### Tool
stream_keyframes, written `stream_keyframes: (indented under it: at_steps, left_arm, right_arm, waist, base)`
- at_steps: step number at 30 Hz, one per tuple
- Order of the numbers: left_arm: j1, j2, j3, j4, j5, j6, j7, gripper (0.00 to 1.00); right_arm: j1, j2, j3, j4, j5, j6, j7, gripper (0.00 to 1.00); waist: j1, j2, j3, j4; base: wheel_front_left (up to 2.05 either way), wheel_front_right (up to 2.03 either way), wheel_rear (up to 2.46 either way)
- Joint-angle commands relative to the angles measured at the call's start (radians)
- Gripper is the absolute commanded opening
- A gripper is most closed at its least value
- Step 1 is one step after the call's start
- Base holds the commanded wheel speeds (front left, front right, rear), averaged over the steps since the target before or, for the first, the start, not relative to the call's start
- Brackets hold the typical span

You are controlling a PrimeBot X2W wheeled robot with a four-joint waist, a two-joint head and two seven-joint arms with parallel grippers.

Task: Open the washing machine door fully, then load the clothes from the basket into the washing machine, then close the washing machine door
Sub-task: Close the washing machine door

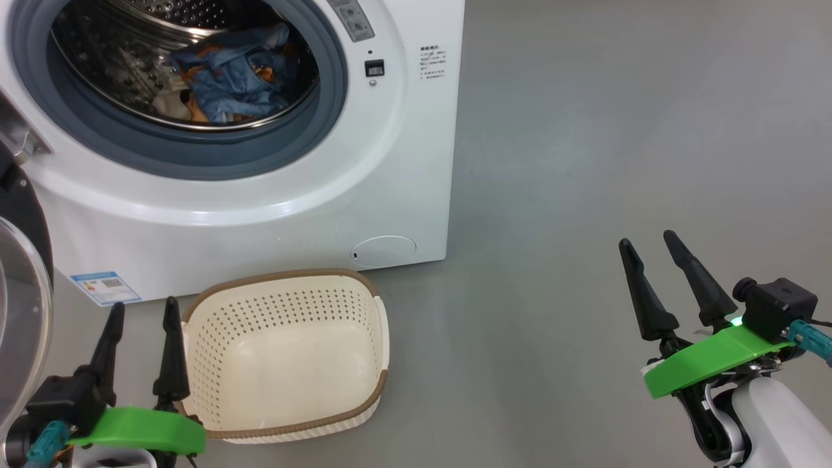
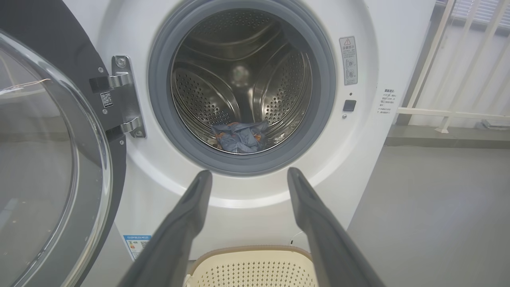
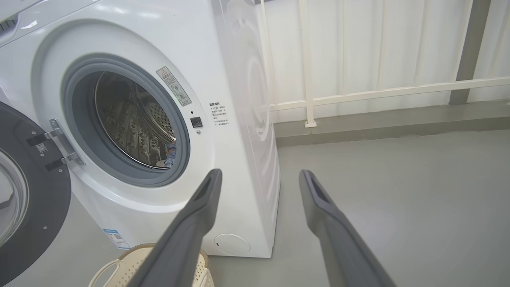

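Note:
The white washing machine [image 1: 273,195] stands with its door [image 2: 51,159] swung wide open to the left on its metal hinge. Blue clothes [image 1: 234,75] with orange print lie inside the steel drum; they show too in the left wrist view [image 2: 239,137] and as a small patch in the right wrist view [image 3: 170,153]. The cream basket [image 1: 286,354] sits on the floor before the machine with nothing in it. My left gripper [image 1: 144,312] hangs open just left of the basket, holding nothing. Far to the right, over bare floor, my right gripper [image 1: 647,242] is open with nothing in it.
Grey floor [image 1: 617,130] stretches to the right of the machine. A white railing [image 3: 358,95] and pale wall stand behind. The open door [image 1: 19,305] juts out at the left, close to my left arm.

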Motion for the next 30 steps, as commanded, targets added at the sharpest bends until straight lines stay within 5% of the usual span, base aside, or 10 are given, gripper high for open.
stream_keyframes:
  at_steps: [1, 30]
  left_arm:
    - [-0.027, 0.018, 0.036, -0.016, 0.013, -0.002, -0.006, 1.00]
    - [-0.023, 0.005, 0.042, 0.001, 0.047, 0.000, -0.006, 1.00]
  right_arm:
    - [-0.011, -0.009, 0.015, -0.021, 0.002, 0.004, -0.008, 1.00]
    - [-0.011, -0.015, 0.029, -0.009, 0.006, 0.004, -0.008, 1.00]
  waist:
    - [0.0000, 0.0000, 0.001, 0.000]
    - [0.0000, 0.0000, -0.014, 0.018]
  base:
    - [0.00, 0.00, 0.00]
    - [0.00, 0.00, 0.00]
